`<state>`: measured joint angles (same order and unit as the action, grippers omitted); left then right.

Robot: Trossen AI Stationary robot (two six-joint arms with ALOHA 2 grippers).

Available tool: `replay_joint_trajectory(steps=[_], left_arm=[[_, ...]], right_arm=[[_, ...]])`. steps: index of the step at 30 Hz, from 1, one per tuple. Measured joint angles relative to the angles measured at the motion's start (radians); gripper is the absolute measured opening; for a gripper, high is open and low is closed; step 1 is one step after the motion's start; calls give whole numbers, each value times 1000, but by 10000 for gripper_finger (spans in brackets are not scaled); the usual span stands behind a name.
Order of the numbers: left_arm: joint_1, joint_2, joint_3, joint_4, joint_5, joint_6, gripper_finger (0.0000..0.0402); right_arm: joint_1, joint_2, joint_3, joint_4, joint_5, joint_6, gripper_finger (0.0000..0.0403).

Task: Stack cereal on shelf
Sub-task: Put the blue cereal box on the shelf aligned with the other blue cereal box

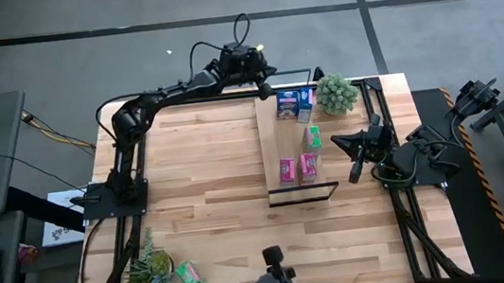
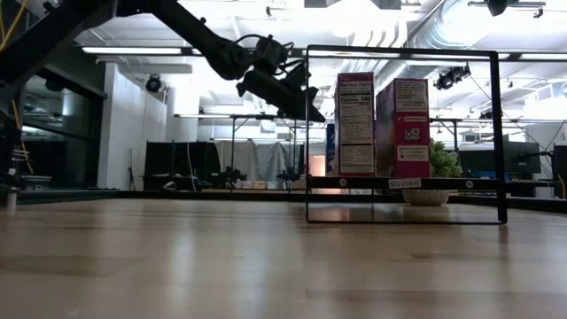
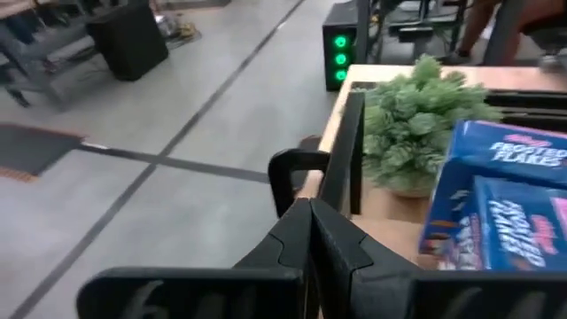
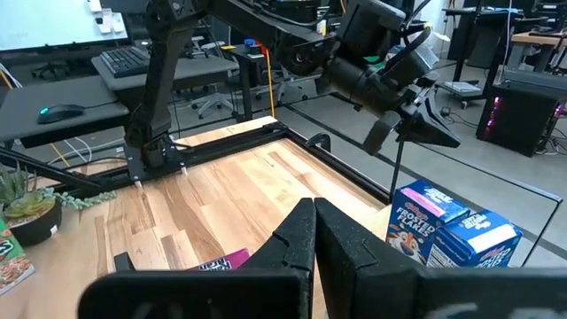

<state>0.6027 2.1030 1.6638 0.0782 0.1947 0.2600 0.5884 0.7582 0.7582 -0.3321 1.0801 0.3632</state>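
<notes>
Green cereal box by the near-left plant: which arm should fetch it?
Left, probably. The green cereal box lies on the left side; the left gripper is empty, while the right gripper sits beyond the shelf.

Shelf (image 1: 274, 148) far end: crowded by two blue boxes (image 1: 293, 104), a plant (image 1: 335, 93) just beside them, and the left gripper (image 1: 268, 87) above the far frame.
Shelf middle: green box (image 1: 311, 137) along the right edge; left strip bare.
Shelf near end: two pink boxes (image 1: 298, 167) side by side.
Right of shelf: right gripper (image 1: 352, 157) close by.
Table (image 1: 207, 166) left of shelf: broad bare wood.
Near-left corner: second plant (image 1: 150, 265) and green box (image 1: 189, 276).
</notes>
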Motion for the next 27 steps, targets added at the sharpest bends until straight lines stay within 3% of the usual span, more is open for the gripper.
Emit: replay_joint_trajectory(steps=[11, 16, 27], left_arm=[[-30, 27, 0, -63, 30, 21, 0], [-59, 35, -1, -75, -54, 76, 0], [-102, 33, -1, -130, -115, 138, 0]], right_arm=[[0, 0, 0, 0, 4, 22, 0], [0, 0, 0, 0, 9, 21, 0], [0, 0, 0, 0, 9, 20, 0]])
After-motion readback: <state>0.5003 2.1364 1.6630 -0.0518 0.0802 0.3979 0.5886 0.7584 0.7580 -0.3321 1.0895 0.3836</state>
